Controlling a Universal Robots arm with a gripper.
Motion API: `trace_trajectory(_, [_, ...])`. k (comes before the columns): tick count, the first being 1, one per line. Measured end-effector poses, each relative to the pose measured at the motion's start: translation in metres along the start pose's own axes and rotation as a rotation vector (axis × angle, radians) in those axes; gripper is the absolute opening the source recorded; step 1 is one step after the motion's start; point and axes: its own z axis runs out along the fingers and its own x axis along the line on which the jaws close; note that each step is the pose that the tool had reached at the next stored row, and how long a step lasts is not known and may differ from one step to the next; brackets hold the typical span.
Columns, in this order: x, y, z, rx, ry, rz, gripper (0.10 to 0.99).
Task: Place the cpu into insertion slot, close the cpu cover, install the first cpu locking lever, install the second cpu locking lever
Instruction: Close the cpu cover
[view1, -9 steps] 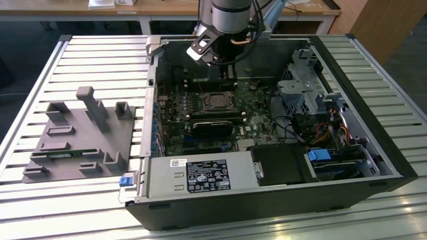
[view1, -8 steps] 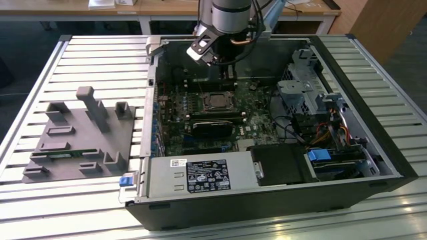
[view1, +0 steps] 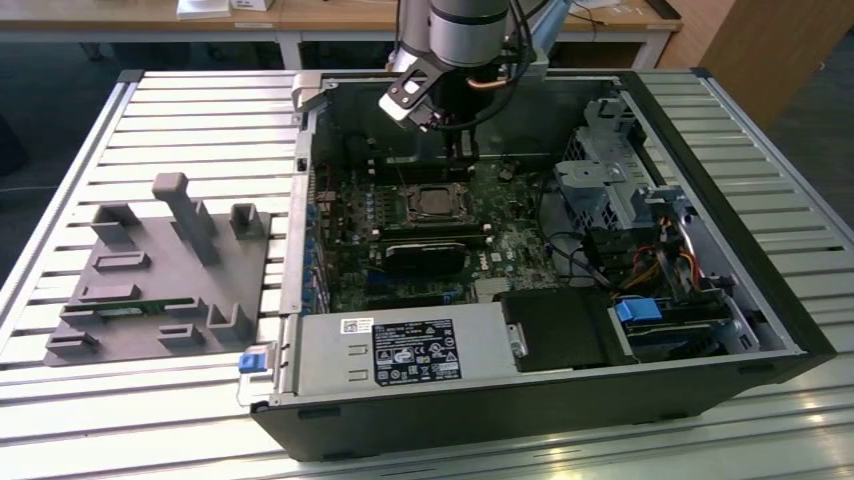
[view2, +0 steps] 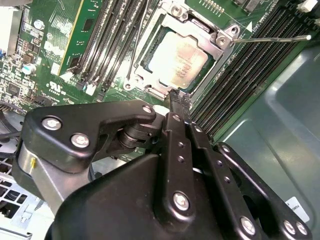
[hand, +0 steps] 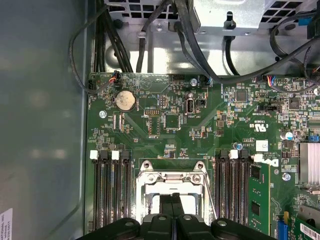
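We saw the arm reaching down into an open computer case (view1: 790, 335) that lay on the slatted counter (view1: 174, 110). Its gripper (view1: 462, 150) hung over the far end of the motherboard (hand: 165, 120), just beside the insertion slot (view1: 435, 204).

In both wrist views the gripper (view2: 179, 100) (hand: 172, 201) had its two fingers pressed together with nothing between them. Their tips sat at the edge of the socket frame; we could not tell whether they touched it.

The cpu (view2: 180, 55) lay flat in the slot. The cpu cover (hand: 170, 177) was folded down around it, and the dull silver top showed through the cut-out.

One thin lever (view2: 270, 37) stuck out from a corner of the socket across the neighbouring memory slots (view2: 240, 75). A second lever (view2: 137, 45) ran along the opposite side of the socket. The one sticking out was not hooked down; we could not tell whether the other was.

A round coin battery (hand: 125, 100) sat on the board beyond the socket. On the counter, at the exterior view's left and close beside the case, stood a grey moulded fixture (view1: 160, 270).
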Motion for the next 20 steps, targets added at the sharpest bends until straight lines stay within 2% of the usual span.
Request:
trace_trajectory(15, [0.0000, -0.0005, -0.0001, 0.000, 0.0001, 0.000, 0.106])
trace_trajectory(20, [-0.0001, -0.0004, -0.0045, 0.000, 0.0007, 0.000, 0.106])
